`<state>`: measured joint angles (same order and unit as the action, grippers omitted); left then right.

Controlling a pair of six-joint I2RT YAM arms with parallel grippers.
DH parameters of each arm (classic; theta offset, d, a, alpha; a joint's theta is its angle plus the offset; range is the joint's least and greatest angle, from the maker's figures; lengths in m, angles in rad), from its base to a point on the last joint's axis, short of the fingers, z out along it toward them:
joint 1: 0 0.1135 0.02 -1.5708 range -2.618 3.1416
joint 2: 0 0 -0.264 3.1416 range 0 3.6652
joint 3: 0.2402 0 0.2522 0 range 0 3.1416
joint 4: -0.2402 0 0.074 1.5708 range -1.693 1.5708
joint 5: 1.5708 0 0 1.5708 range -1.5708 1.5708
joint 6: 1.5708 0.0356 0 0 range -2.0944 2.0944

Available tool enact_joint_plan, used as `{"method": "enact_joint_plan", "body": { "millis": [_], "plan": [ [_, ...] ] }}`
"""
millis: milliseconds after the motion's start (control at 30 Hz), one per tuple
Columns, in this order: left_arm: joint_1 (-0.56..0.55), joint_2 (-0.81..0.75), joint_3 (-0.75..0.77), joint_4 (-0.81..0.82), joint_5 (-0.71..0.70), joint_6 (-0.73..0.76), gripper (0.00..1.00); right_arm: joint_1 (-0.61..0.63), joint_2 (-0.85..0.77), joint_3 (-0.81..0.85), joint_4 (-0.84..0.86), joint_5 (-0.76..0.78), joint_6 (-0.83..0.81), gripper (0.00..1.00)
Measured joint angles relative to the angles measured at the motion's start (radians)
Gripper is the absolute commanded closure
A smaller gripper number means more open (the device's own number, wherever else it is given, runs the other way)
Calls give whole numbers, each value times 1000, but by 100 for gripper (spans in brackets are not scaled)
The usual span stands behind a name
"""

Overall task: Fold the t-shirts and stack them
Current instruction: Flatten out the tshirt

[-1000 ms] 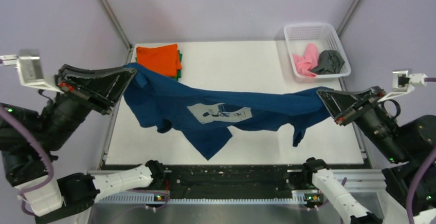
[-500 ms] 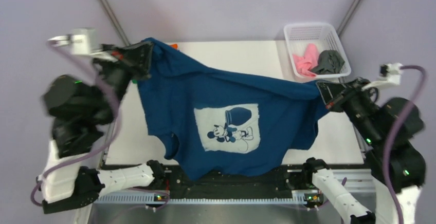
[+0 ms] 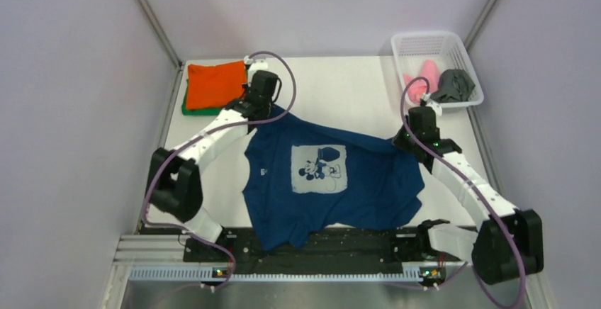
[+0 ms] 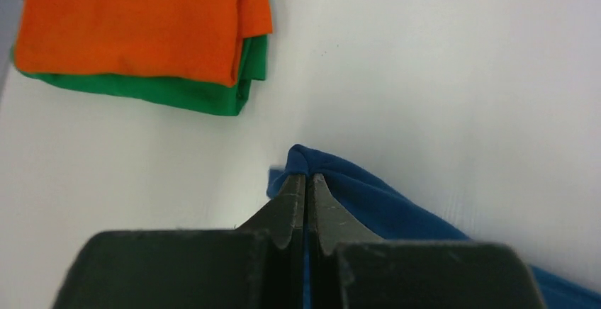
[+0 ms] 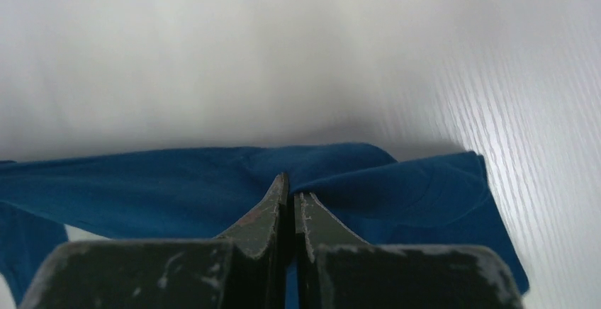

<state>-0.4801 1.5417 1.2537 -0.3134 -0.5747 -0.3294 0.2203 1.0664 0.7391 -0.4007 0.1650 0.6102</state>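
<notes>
The navy t-shirt (image 3: 333, 188) with its pale mouse print (image 3: 319, 169) is being lowered spread face up onto the white table, its far edge still held above it, its near hem hanging over the front edge. My left gripper (image 3: 264, 110) is shut on the shirt's far left corner (image 4: 312, 164). My right gripper (image 3: 407, 139) is shut on the far right corner (image 5: 333, 164). A folded orange shirt (image 3: 215, 84) lies on a folded green one (image 3: 186, 108) at the far left; both show in the left wrist view (image 4: 135, 22), (image 4: 212, 96). Pink (image 3: 422, 82) and dark grey (image 3: 453, 84) shirts lie in the basket.
The white mesh basket (image 3: 425, 40) stands at the far right corner. Bare table (image 3: 333, 89) lies between the stack and the basket. Grey walls close in both sides. The black arm-base rail (image 3: 354, 245) runs along the near edge.
Both arms have swung forward and down from the table's sides, carrying the navy shirt from hanging stretched in the air to being laid down spread over the table, print up, its far edge still in the air.
</notes>
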Motion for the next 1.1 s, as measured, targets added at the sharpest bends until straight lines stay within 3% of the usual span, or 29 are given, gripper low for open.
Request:
{"method": "enact_joint_plan", "body": {
  "millis": [133,333,400,433,500,533,567,633,767,933,1100],
  "plan": [
    [65,187,62,28,72,-13,100,0,170,6,154,40,-23,94],
    [132,388,278,58,168,-8,99,0,377,76,319,77,-87,85],
    [148,441,357,63,182,-1,74,0,424,114,359,93,-114,73],
    [155,468,396,65,187,6,55,0,447,138,374,103,-127,65],
    [168,528,490,49,196,16,8,0,495,203,387,117,-154,34],
    [175,567,555,40,200,16,2,0,515,237,391,121,-168,17],
    [179,592,596,25,204,24,1,0,526,259,395,121,-170,10],
    [185,627,661,-8,211,10,1,7,529,278,409,118,-193,7],
    [191,594,621,-58,247,-31,1,34,498,248,422,92,-212,6],
    [175,346,267,-63,392,-120,1,99,450,174,432,26,-216,6],
    [98,87,-82,-28,487,-206,1,131,504,162,465,-15,-207,6]
  ]
}}
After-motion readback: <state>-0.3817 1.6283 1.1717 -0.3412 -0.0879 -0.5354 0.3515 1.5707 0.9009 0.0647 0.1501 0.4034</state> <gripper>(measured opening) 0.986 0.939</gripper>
